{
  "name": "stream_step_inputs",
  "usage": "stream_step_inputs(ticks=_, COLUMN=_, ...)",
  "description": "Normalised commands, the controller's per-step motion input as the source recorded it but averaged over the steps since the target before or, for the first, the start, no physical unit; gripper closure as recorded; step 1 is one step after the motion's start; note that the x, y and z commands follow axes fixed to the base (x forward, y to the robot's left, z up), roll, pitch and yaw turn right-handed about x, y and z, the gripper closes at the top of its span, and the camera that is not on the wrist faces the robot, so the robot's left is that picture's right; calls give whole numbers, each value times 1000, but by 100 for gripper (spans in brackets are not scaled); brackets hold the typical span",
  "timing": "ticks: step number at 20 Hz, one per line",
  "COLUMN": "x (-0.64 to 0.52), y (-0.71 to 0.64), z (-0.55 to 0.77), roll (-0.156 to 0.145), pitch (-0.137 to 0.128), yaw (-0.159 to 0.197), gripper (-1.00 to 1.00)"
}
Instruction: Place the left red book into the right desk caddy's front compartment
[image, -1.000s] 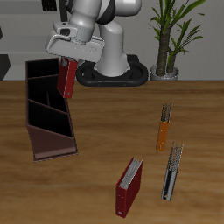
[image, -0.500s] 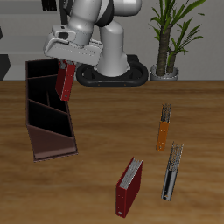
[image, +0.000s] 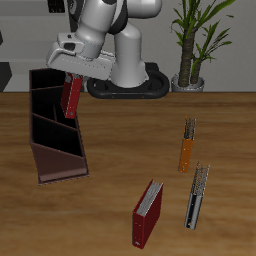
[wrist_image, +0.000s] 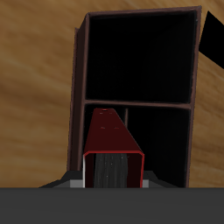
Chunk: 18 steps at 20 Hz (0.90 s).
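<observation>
My gripper (image: 72, 78) is shut on the slim bright-red book (image: 72, 99). The book hangs upright over the back sections of the long dark maroon-brown desk caddy (image: 60, 165). The caddy's sloped lower end points toward the table's front edge. In the wrist view the red book (wrist_image: 111, 140) sticks out from the gripper (wrist_image: 112, 178), above a dark open compartment of the caddy (wrist_image: 80, 87). A divider crosses under the book. The book's lower end is about level with the caddy's rim; I cannot tell whether it touches.
A thicker dark-red book with white page edges (image: 147, 214) stands near the table's front edge. A slim orange book (image: 186, 146) and a dark slim book (image: 196, 196) stand farther across the table. The robot base (image: 130, 80) and a potted plant (image: 195, 40) are at the back.
The gripper with the red book has shifted a little sideways, further over the caddy's back sections. Nothing else has moved.
</observation>
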Motion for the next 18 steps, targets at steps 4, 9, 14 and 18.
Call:
stream_step_inputs(ticks=4, x=77, y=-55, z=-161, roll=-14, pitch=39, yaw=-19, gripper=100)
stream_step_inputs(ticks=9, x=80, y=-4, z=-161, roll=-4, pitch=31, yaw=4, gripper=100)
stream_step_inputs(ticks=14, x=61, y=22, z=-72, roll=5, pitch=23, yaw=5, gripper=100)
stream_step_inputs(ticks=18, x=85, y=-51, z=-83, roll=-24, pitch=57, yaw=-9, gripper=100)
